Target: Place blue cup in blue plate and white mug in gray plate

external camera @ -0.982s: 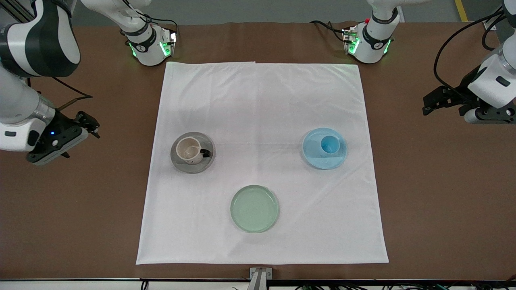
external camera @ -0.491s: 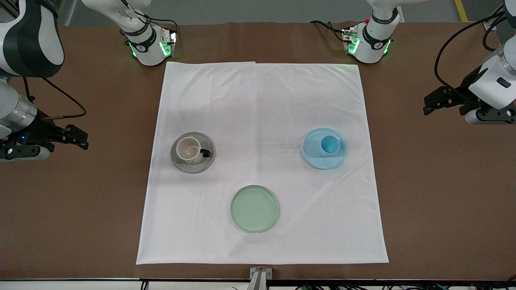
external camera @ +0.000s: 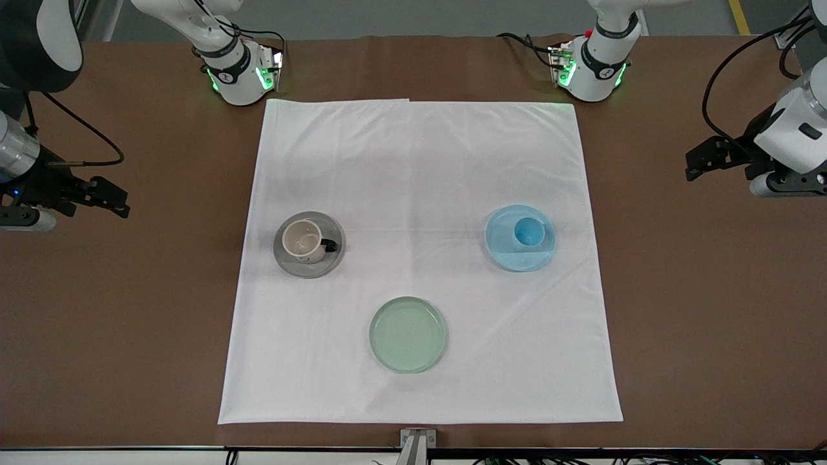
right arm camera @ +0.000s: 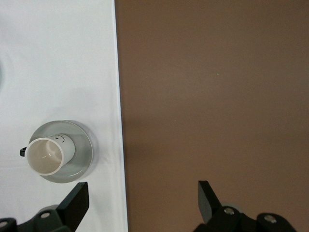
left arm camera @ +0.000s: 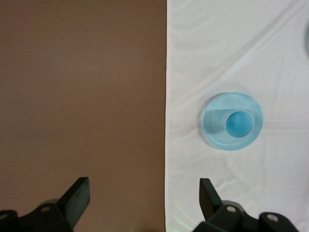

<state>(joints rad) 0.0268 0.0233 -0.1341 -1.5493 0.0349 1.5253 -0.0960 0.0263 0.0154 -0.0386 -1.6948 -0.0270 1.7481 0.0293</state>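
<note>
Moved: both arms are pulling back outward over bare table; cups and plates have stayed put.
Right gripper (external camera: 97, 194): over the brown table (external camera: 129, 323), 9 o'clock of the cloth (external camera: 420, 161), jaws wide, empty.
Left gripper (external camera: 711, 158): over table, 3 o'clock of the cloth, jaws wide, empty.
Done: blue cup (external camera: 528, 231) upright in blue plate (external camera: 517, 258); white mug (external camera: 305, 240) upright in gray plate (external camera: 287, 265).
Left: nothing, as far as I can judge.

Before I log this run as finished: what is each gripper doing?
Left gripper: open, empty, over bare brown table at its own end.
Right gripper: open, empty, over the table at its end.
</note>
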